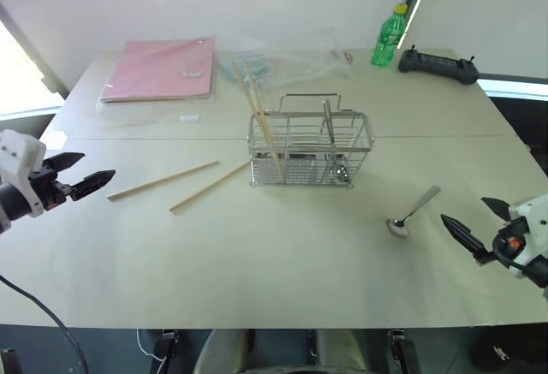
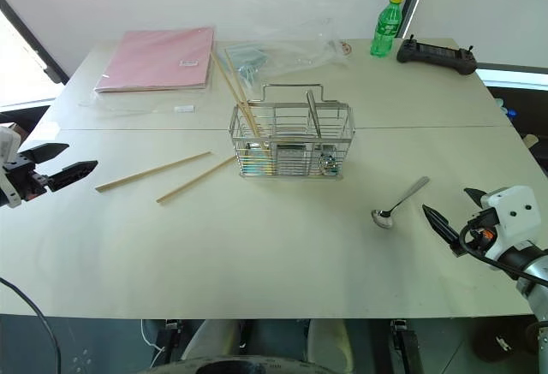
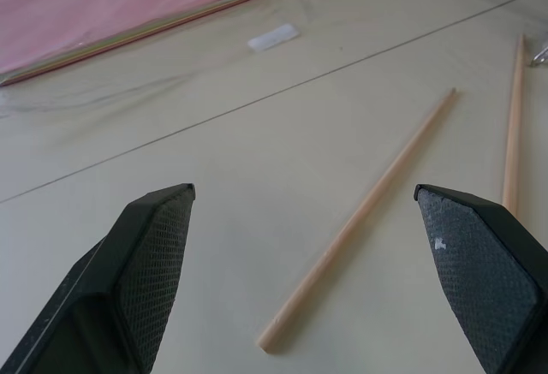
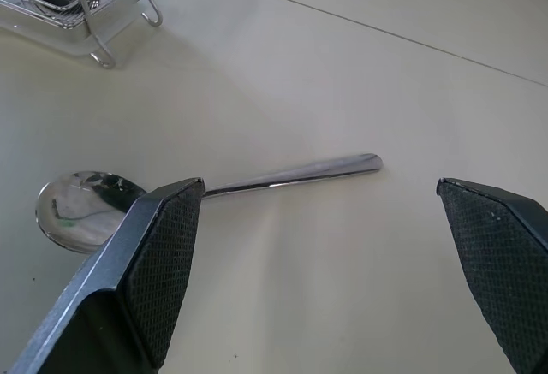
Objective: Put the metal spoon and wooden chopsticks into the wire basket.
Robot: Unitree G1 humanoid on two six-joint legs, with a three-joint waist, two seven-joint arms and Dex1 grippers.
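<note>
The wire basket (image 1: 311,150) stands upright near the middle of the pale counter (image 1: 257,254), its looped handle on top. Two wooden chopsticks (image 1: 259,121) already lean inside its left compartment, their upper ends tilting out toward 11 o'clock, and a slim metal utensil stands upright in the middle section. Two more chopsticks (image 1: 163,181) lie flat on the counter at about 8 o'clock from the basket, roughly parallel to each other, the nearer one's end close to the basket's foot; I cannot tell whether it touches. The metal spoon (image 1: 413,211) lies at 4 o'clock from the basket, well apart from it, bowl toward the near edge and handle pointing off to 1 o'clock. The left pincer (image 1: 81,175) hovers at the counter's left edge, released, both fingers spread wide and holding nothing; its tips point toward the loose chopsticks, whose nearest end lies just ahead between the fingers in the left wrist view. The right pincer (image 1: 469,220) is likewise released and empty, hanging near the spoon at its 4 o'clock side. At the far side of the counter, 11 o'clock from the basket, lies a pink folder (image 1: 161,68); crumpled clear plastic (image 1: 291,59) sits at 12 o'clock, and a green bottle (image 1: 389,37) and a black controller (image 1: 437,65) at 1 o'clock.
</note>
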